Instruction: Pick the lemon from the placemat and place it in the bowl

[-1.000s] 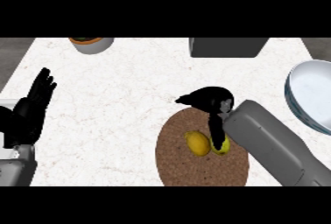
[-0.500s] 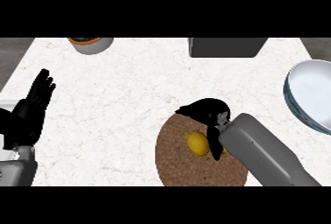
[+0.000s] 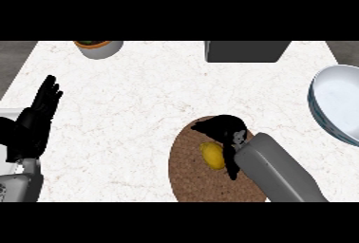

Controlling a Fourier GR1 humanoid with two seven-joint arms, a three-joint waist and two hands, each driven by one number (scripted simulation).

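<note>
**Head view: right robot hand closing on the lemon**

Head view shows the lemon [image 3: 212, 155] lying on the round brown placemat [image 3: 189, 175], which sits toward five o'clock on the white bench [image 3: 140, 109]. The right robot hand [image 3: 226, 130] comes in from the lower right and arches over the fruit: its palm covers the lemon's twelve-o'clock end and the thumb runs down its three-o'clock side. The fingers are still stretched out above the lemon, not yet curled around it, and most of the yellow skin is uncovered.

The left robot hand [image 3: 38, 118] rests open at nine o'clock, fingers up, well apart from everything.

The bowl [image 3: 333, 107] sits at three o'clock by the bench's edge, only partly in view.

To do this step well, the judgement is that the hand should settle the fingers against the lemon's nine-o'clock side before lifting, so the round fruit cannot roll free. The lift should rise straight off the mat, then travel toward two o'clock and clear the bowl's rim before release.
</note>
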